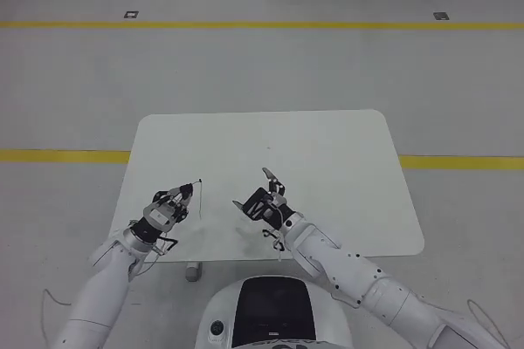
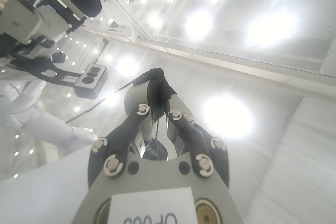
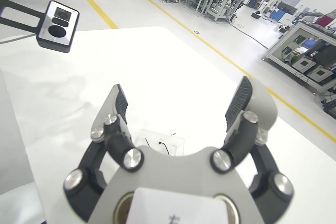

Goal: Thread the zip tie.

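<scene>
My left gripper hovers over the near left part of the white table. It is shut on a thin black zip tie, and one end sticks out toward the table's middle. In the left wrist view the left gripper points up at the ceiling with its pads pressed together, and the zip tie pokes out sideways. My right gripper hangs open a short way to the right, with nothing between its fingers. In its own view the right gripper is spread wide above the table.
A tiny dark mark shows on the table near the right gripper. The left arm's wrist camera shows close by in the right wrist view. Yellow floor lines run past the table's edges.
</scene>
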Controlling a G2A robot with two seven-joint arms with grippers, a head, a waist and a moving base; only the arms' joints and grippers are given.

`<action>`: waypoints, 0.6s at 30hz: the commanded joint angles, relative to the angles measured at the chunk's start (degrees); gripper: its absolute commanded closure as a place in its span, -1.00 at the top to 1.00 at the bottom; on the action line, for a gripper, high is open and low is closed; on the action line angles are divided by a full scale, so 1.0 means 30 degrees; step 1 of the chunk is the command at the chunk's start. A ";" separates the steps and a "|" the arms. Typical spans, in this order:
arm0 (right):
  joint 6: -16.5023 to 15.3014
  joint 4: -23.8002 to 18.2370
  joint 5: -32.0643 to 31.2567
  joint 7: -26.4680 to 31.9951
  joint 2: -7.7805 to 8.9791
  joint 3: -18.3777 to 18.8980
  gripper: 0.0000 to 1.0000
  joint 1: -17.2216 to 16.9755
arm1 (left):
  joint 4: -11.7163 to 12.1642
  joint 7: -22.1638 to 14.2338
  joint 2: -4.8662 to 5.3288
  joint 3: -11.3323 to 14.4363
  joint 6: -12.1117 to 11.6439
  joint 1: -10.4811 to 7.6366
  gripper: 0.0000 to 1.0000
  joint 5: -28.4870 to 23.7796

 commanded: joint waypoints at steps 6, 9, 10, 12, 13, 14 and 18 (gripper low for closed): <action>-0.0034 -0.0104 0.0025 0.0149 0.0062 0.0309 1.00 -0.0102 | -0.0012 -0.0435 0.0157 0.0130 0.0000 -0.0007 -1.00 -0.0055; -0.0321 -0.0249 0.0687 -0.0071 0.0031 0.0661 1.00 -0.0348 | -0.0439 -0.0089 0.0133 0.0198 0.0000 0.0023 -1.00 -0.0314; -0.0416 -0.0226 0.0778 -0.0136 0.0032 0.0826 1.00 -0.0377 | -0.0547 -0.0100 0.0148 0.0179 0.0000 0.0071 -1.00 -0.0381; -0.0406 -0.0309 0.1078 -0.0334 0.0031 0.1245 1.00 -0.0539 | -0.0827 -0.0132 0.0211 0.0120 0.0000 0.0172 -1.00 -0.0501; -0.0438 -0.0355 0.1168 -0.0391 0.0038 0.1414 1.00 -0.0614 | -0.0981 -0.0290 0.0248 0.0108 0.0000 0.0209 -1.00 -0.0501; -0.0320 -0.0394 0.1096 -0.0391 0.0054 0.1642 1.00 -0.0701 | -0.1101 -0.0521 0.0306 0.0068 0.0000 0.0262 -1.00 -0.0455; -0.0320 -0.0394 0.1096 -0.0391 0.0054 0.1642 1.00 -0.0701 | -0.1111 -0.0556 0.0322 0.0052 0.0000 0.0277 -1.00 -0.0423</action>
